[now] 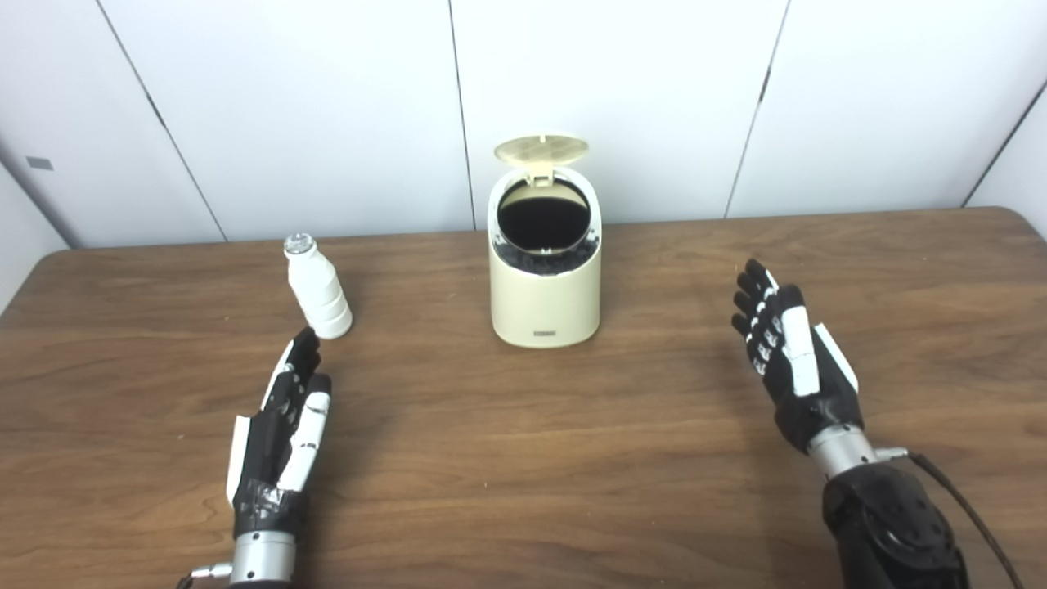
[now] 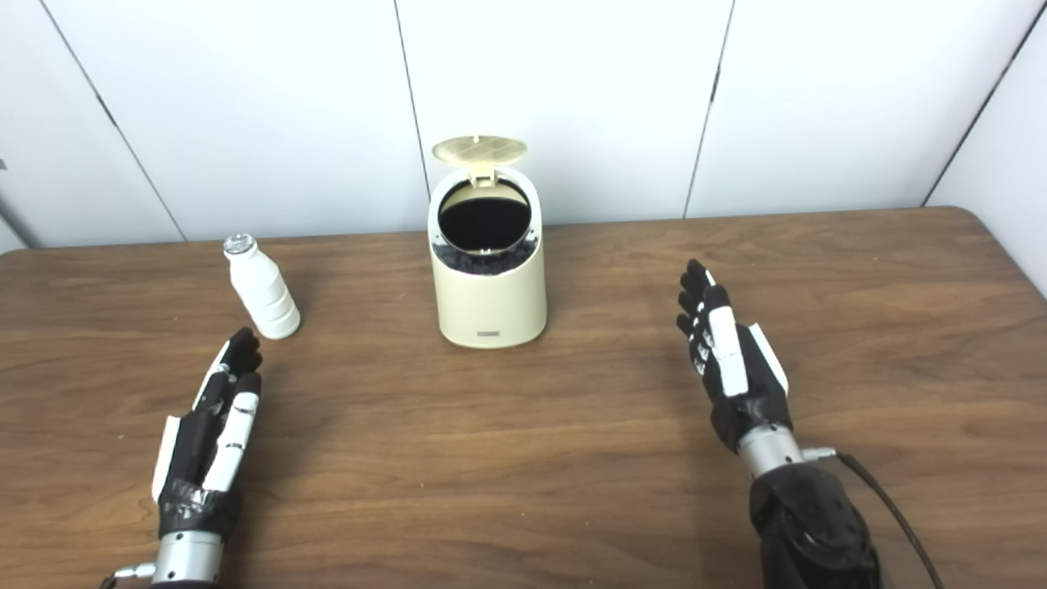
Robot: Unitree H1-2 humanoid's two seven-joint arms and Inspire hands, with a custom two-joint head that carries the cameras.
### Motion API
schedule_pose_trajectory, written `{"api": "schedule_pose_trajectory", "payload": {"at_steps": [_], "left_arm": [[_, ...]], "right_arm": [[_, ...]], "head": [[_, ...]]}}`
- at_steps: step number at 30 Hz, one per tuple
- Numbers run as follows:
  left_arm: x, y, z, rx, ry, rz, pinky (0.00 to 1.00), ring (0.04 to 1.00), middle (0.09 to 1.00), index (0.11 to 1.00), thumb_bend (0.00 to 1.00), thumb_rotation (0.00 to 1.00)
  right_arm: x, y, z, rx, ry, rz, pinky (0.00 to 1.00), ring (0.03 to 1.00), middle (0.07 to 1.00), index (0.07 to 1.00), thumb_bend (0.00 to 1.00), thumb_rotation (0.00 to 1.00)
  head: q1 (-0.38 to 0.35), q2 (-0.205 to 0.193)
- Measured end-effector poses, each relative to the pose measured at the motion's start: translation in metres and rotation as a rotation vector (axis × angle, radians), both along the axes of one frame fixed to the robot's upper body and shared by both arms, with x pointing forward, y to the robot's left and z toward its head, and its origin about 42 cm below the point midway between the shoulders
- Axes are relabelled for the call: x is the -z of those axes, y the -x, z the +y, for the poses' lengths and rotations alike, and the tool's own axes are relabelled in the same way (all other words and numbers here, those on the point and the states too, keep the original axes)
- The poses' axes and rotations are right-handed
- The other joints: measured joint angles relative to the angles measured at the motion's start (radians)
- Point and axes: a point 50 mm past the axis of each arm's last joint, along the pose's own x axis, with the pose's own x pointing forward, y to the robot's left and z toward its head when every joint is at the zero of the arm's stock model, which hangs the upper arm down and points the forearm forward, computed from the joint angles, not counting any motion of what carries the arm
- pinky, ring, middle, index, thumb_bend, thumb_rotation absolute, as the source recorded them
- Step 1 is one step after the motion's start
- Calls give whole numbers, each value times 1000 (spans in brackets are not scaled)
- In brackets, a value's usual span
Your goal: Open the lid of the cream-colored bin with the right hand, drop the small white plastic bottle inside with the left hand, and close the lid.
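Note:
The cream-colored bin (image 1: 545, 307) stands at mid-table with its round lid (image 1: 541, 150) flipped up at the back, showing a dark inside. To its left a small white plastic bottle (image 1: 317, 288) with a silvery cap stands upright. My left hand (image 1: 285, 429) hovers open above the table just in front of the bottle, fingertips close to its base but apart from it. Well to the right of the bin, my right hand (image 1: 791, 356) hovers open with straight fingers and holds nothing.
The brown wooden table (image 1: 523, 458) ends at a white panelled wall (image 1: 327, 98) right behind the bin. Its rounded corners show at far left and far right. A black cable (image 1: 965, 507) trails from my right wrist.

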Motion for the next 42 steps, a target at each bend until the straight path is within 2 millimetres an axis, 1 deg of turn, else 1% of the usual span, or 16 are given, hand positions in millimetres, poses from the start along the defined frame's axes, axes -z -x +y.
{"api": "schedule_pose_trajectory", "payload": {"at_steps": [4,10,11,15,16,17,20,23,26,29,31,34,35,38,40,42], "left_arm": [[0,0,0,-1,0,6,996,972,960,953,373,615],[1,0,-2,-1,-5,16,982,965,961,955,374,616],[1,0,-2,-2,-10,24,979,962,956,950,367,629],[2,2,-6,-5,-26,41,970,960,947,931,358,602],[3,2,-7,-6,-24,42,967,958,943,929,350,596],[3,2,-8,-8,-24,43,964,956,941,928,348,599],[3,2,-11,-13,-28,44,961,956,941,930,348,606],[3,3,-12,-14,-27,36,947,952,942,933,362,612],[3,3,-12,-19,-26,32,965,952,939,937,420,586],[3,3,-13,-20,-38,33,995,968,945,936,495,561],[3,3,-13,-26,-60,39,962,951,930,920,568,551],[3,3,-14,-52,-94,48,923,928,915,910,612,505],[2,4,-14,-61,-104,52,913,924,912,909,631,484],[0,8,-16,-94,-140,68,855,897,894,897,675,356],[-5,12,-16,-127,-185,76,849,879,887,898,745,263],[-10,12,-14,-146,-220,88,818,863,881,896,781,231]], "right_arm": [[11,6,3,5,-14,11,1000,1000,1000,1000,736,1000],[14,12,5,27,-17,-6,1000,1000,1000,1000,694,1000],[15,13,5,28,-17,-8,1000,1000,1000,1000,687,1000],[22,14,1,39,-11,-23,1000,1000,1000,1000,676,1000],[23,14,-1,40,-9,-26,1000,1000,1000,1000,673,1000],[24,13,-3,42,-10,-27,1000,1000,1000,1000,669,1000],[27,13,-7,49,-24,-42,1000,1000,1000,1000,666,1000],[28,13,-10,50,-28,-47,1000,1000,1000,1000,661,1000],[28,13,-12,51,-25,-48,1000,1000,1000,1000,668,1000],[28,13,-11,50,-26,-49,1000,1000,1000,1000,669,1000],[28,13,-11,51,-26,-49,1000,1000,1000,1000,667,1000],[28,13,-9,55,-24,-48,1000,1000,1000,1000,665,1000],[28,14,-8,55,-24,-48,1000,1000,1000,1000,663,1000],[27,18,-2,51,-22,-49,1000,1000,1000,1000,646,1000],[27,18,-1,54,-25,-45,1000,1000,1000,1000,642,1000],[26,18,-1,58,-26,-43,1000,1000,1000,1000,645,1000]], "head": [[0,0],[86,-2],[86,-2],[169,-15],[176,-17],[211,-26],[248,-38],[267,-44],[278,-51],[262,-51],[252,-51],[245,-52],[244,-52],[238,-54],[227,-51],[225,-51]]}}
